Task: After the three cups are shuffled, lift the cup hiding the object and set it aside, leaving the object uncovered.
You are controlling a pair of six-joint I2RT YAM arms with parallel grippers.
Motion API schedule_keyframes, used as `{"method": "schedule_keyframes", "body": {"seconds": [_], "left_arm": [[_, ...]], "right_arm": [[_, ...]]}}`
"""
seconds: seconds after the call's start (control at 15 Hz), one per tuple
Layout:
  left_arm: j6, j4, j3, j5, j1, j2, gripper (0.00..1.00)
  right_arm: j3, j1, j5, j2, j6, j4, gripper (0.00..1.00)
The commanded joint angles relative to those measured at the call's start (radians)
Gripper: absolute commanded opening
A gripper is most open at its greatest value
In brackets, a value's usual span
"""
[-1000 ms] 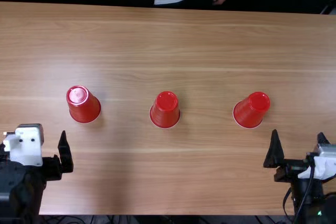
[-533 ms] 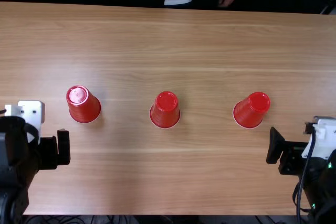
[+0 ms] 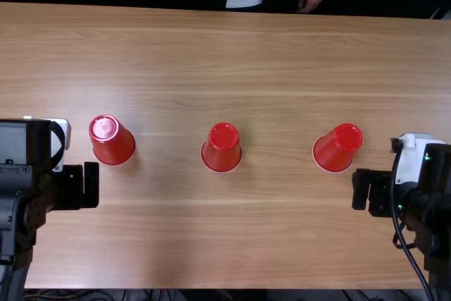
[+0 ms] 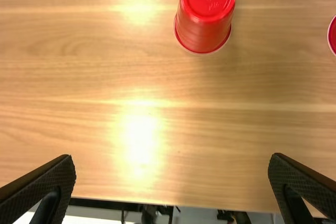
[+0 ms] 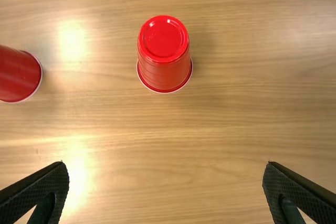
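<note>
Three red cups stand upside down in a row on the wooden table: the left cup (image 3: 111,140), the middle cup (image 3: 222,147) and the right cup (image 3: 337,148). My left gripper (image 4: 169,159) is open, near the front edge, short of the left cup (image 4: 205,14). Its one visible finger (image 3: 90,185) lies just in front of that cup. My right gripper (image 5: 165,165) is open too, short of the right cup (image 5: 164,53). Its finger (image 5: 42,187) points toward the row. Neither gripper touches a cup.
The table (image 3: 225,68) stretches bare behind the cups to the far edge. A slice of the middle cup (image 4: 332,35) sits at the left wrist view's rim, and the middle cup (image 5: 18,74) also shows in the right wrist view. The near table edge (image 4: 157,201) is close below the left gripper.
Both arms have tipped their wrists down over the table, with the grippers moving slightly forward toward the outer cups. The cups have not moved.
</note>
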Motion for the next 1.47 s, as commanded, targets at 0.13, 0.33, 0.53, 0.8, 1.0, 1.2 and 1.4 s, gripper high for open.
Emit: {"method": "schedule_keyframes", "body": {"seconds": [0.13, 0.33, 0.53, 0.8, 1.0, 1.2, 1.4], "left_arm": [[-0.031, -0.004, 0.039, 0.001, 0.002, 0.032, 1.0], [-0.033, -0.004, 0.039, 0.005, 0.0, 0.034, 1.0], [-0.033, -0.004, 0.038, 0.008, -0.006, 0.054, 1.0], [-0.037, -0.004, 0.033, 0.012, -0.006, 0.054, 1.0], [-0.048, -0.004, 0.028, 0.012, -0.008, 0.052, 1.0], [-0.051, -0.003, 0.025, 0.014, -0.008, 0.052, 1.0], [-0.051, -0.003, 0.024, 0.014, -0.008, 0.052, 1.0]], "right_arm": [[0.035, -0.005, 0.008, 0.071, -0.025, 0.045, 1.0], [0.052, -0.007, 0.008, 0.175, -0.028, 0.183, 1.0], [0.069, -0.007, 0.004, 0.289, -0.045, 0.255, 1.0], [0.077, -0.007, 0.003, 0.403, -0.041, 0.304, 1.0], [0.075, -0.004, -0.005, 0.481, -0.04, 0.325, 1.0], [0.074, -0.005, -0.005, 0.542, -0.038, 0.325, 1.0], [0.07, -0.005, -0.007, 0.58, -0.038, 0.325, 1.0]]}}
